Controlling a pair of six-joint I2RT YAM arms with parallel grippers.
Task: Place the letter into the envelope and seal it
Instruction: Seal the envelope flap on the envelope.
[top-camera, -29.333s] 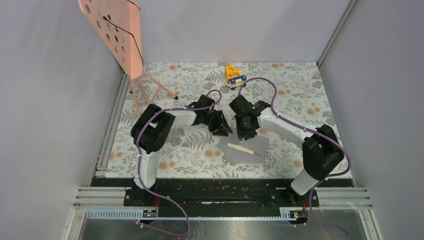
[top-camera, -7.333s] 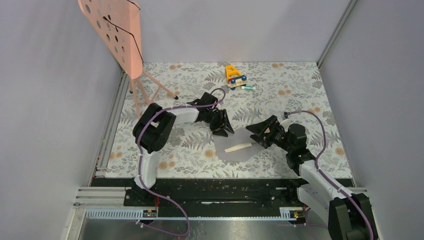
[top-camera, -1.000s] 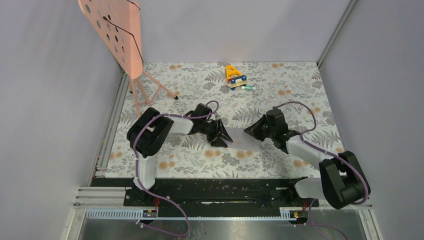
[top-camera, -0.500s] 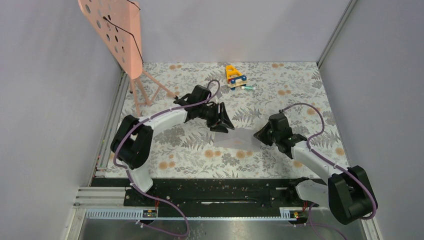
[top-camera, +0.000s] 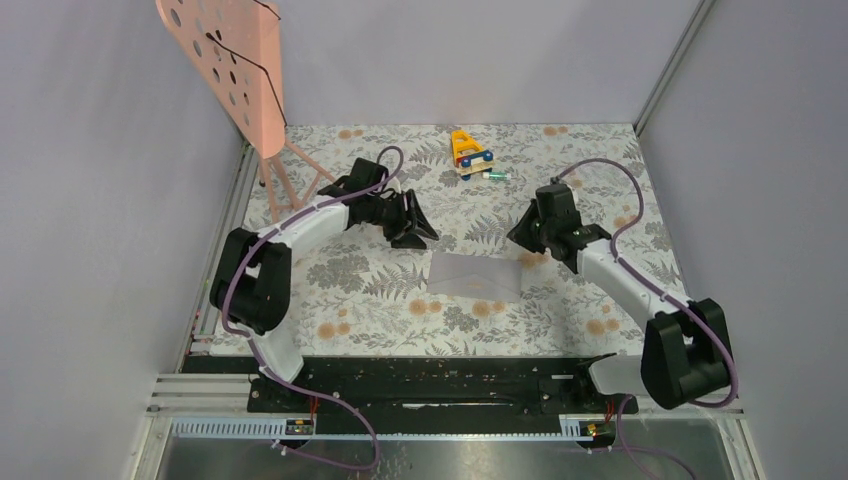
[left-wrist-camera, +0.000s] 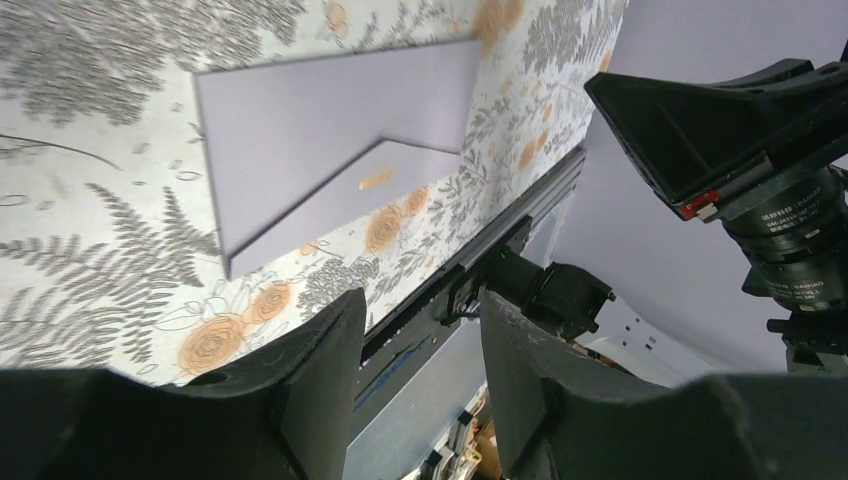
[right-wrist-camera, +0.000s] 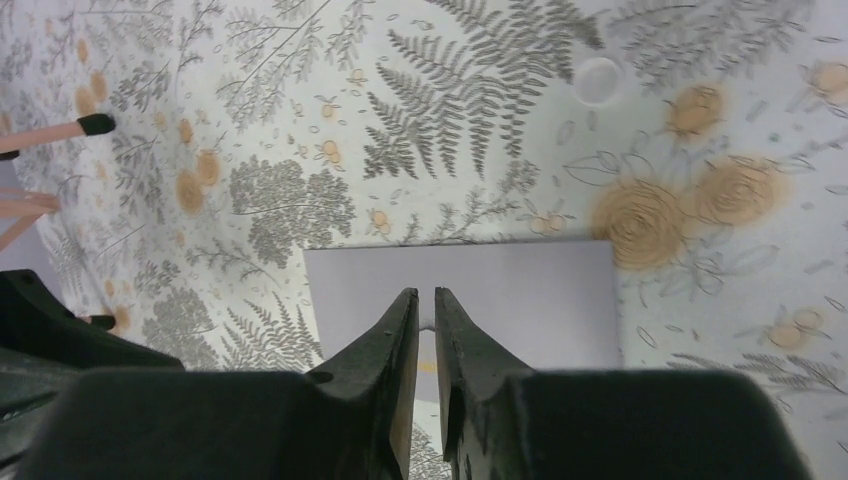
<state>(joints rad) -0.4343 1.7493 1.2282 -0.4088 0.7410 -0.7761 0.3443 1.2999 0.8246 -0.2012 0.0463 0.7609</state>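
The grey-lilac envelope (top-camera: 475, 275) lies flat on the floral table with its pointed flap folded down over the body (left-wrist-camera: 330, 150). A small tan mark (left-wrist-camera: 377, 180) shows at the flap's tip. The letter is hidden. My left gripper (top-camera: 415, 232) hangs off the envelope's far left corner, open and empty (left-wrist-camera: 420, 300). My right gripper (top-camera: 520, 237) hangs above the envelope's far right corner. Its fingers (right-wrist-camera: 426, 295) stand a narrow slit apart with nothing between them, over the envelope's far edge (right-wrist-camera: 500, 290).
A pink perforated stand (top-camera: 235, 60) rises at the far left, with its legs (top-camera: 300, 180) on the table near the left arm. A yellow toy (top-camera: 469, 152) and a small greenish piece (top-camera: 497, 175) lie at the back. A black rail (top-camera: 440, 375) runs along the near edge.
Both grippers have pulled back from the envelope's ends toward the far side of the table. The right jaws have narrowed to a slit. The envelope stays flat, flap down.
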